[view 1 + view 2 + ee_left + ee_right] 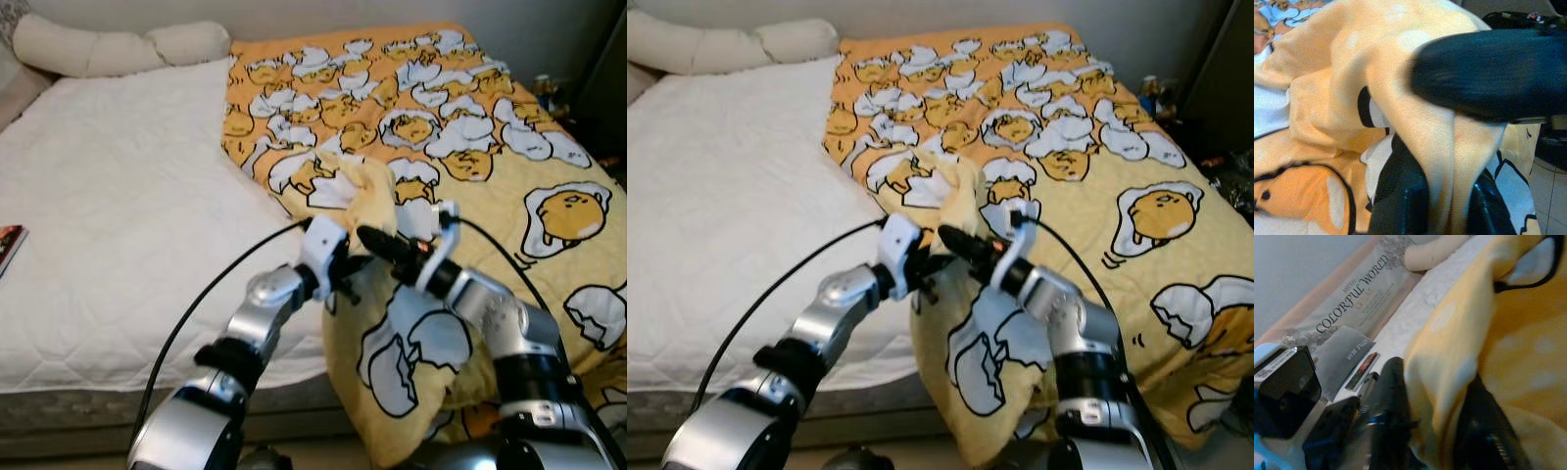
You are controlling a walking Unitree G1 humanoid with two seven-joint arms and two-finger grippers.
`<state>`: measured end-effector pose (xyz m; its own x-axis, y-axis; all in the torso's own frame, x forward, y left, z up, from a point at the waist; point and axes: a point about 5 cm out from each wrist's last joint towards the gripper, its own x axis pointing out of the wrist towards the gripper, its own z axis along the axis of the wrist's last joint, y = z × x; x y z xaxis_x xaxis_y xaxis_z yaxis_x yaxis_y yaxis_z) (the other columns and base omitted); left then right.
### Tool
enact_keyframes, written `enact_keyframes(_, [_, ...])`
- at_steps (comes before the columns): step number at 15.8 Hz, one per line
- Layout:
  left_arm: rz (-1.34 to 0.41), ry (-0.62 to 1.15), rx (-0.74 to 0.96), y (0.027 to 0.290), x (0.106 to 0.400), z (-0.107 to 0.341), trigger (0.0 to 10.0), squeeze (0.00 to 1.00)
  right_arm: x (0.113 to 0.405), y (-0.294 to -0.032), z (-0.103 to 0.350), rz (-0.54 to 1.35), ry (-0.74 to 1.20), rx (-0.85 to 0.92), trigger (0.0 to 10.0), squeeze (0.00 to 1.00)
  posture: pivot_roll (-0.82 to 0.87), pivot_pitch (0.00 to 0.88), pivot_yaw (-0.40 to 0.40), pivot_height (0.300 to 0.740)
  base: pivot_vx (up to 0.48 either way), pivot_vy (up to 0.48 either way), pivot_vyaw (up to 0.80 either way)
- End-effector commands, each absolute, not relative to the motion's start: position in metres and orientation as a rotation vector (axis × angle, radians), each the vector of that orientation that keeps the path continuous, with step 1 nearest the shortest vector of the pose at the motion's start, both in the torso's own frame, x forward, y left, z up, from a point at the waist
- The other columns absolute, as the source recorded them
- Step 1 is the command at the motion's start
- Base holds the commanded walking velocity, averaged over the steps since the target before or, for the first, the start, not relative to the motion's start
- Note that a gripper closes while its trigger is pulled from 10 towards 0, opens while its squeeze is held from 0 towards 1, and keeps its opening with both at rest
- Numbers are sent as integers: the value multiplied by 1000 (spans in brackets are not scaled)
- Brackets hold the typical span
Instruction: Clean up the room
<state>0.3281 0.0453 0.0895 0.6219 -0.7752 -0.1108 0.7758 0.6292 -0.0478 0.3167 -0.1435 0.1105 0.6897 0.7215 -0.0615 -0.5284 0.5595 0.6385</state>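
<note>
Both grippers meet at the near edge of the bed (118, 245), each clamped on a bunched fold of the yellow blanket (470, 127): the left gripper (345, 262) pinches it from the left, the right gripper (377, 240) from the right, fingers nearly touching. The blanket covers the bed's right half, its gripped corner lifted and hanging over the edge, beside the bare white mattress. A long pillow (108, 47) lies at the head.

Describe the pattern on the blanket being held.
Yellow blanket with cartoon egg-yolk figures in white shells; clearest in the left eye view.
</note>
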Motion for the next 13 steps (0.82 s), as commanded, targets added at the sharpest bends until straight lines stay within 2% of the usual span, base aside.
enact_keyframes(1, [-840, 83, -21, 58, 333, 98, 0, 0, 314, -146, 115, 764, 326, 614, 10000, 1000, -55, 0, 102, 740, 0, 0, 0])
enact_keyframes(2, [-827, 83, -28, 61, 332, 97, 0, 0, 312, -148, 115, 762, 326, 606, 10000, 1000, -55, 0, 102, 740, 0, 0, 0])
enact_keyframes(3, [-770, 85, -49, 80, 329, 94, 0, 0, 304, -154, 116, 775, 334, 550, 10000, 1000, -53, 0, 104, 740, 0, 0, 0])
enact_keyframes(4, [-770, 85, -49, 80, 329, 94, 0, 0, 304, -154, 116, 775, 334, 550, 10000, 1000, -53, 0, 104, 740, 0, 0, 0])
enact_keyframes(5, [-689, 107, -54, 111, 319, 87, 0, 0, 296, -159, 118, 797, 343, 471, 10000, 1000, -48, 0, 100, 740, 0, 0, 0])
enact_keyframes(7, [-618, 168, -27, 153, 295, 74, 0, 0, 287, -156, 119, 842, 369, 382, 10000, 1000, -30, 0, 86, 740, 0, 0, 0])
enact_keyframes(11, [-529, 252, 4, 193, 253, 61, 0, 0, 280, -144, 109, 871, 419, 215, 10000, 1000, -4, 0, 72, 740, 0, 0, 0])
enact_keyframes(13, [-472, 346, 18, 211, 220, 51, 0, 0, 274, -138, 102, 895, 448, 151, 10000, 1000, 16, 0, 60, 740, 0, 0, 0])
